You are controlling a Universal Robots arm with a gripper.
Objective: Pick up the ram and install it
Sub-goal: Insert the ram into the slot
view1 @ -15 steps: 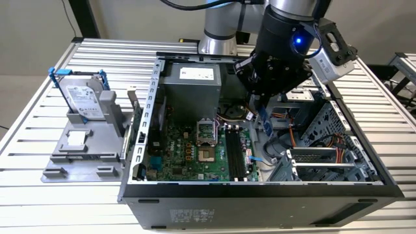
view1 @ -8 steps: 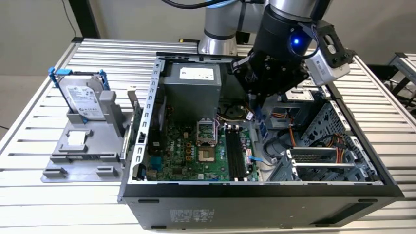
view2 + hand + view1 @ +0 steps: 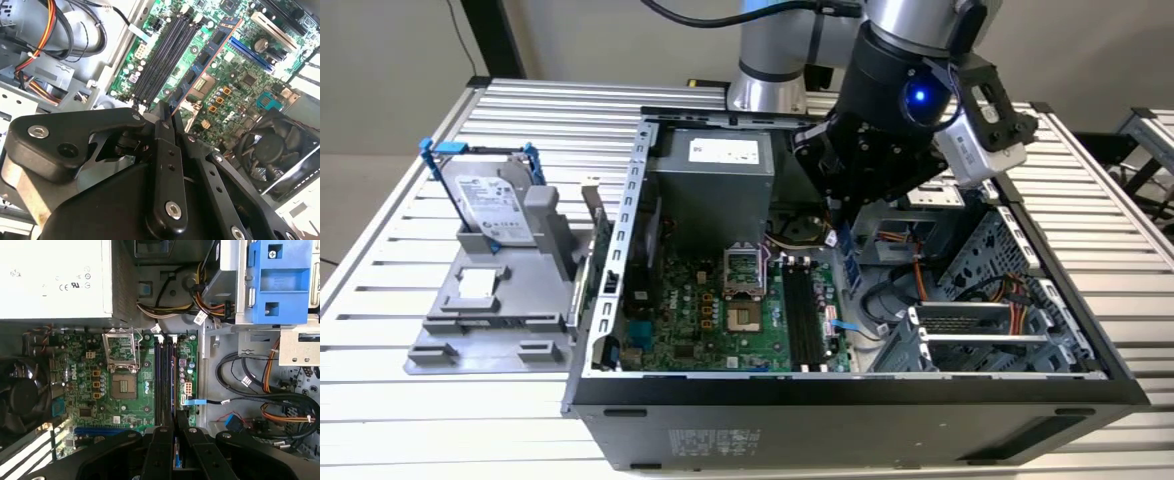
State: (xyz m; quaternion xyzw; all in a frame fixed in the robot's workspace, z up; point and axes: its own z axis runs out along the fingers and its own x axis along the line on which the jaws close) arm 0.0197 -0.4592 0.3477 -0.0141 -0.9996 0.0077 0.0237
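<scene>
While hovering above the black motherboard slots (image 3: pixel 167 56), the end effector (image 3: pixel 171 114) is clamped tight on one end of the ram (image 3: pixel 204 59).

Long, thin ram (image 3: pixel 205 57), blue, with a row of black chips and an orange edge. Hangs on edge over the motherboard, pinched at one end, parallel to the black slots, unseated. In the exterior view, lies about 1 o'clock from those slots.
</scene>
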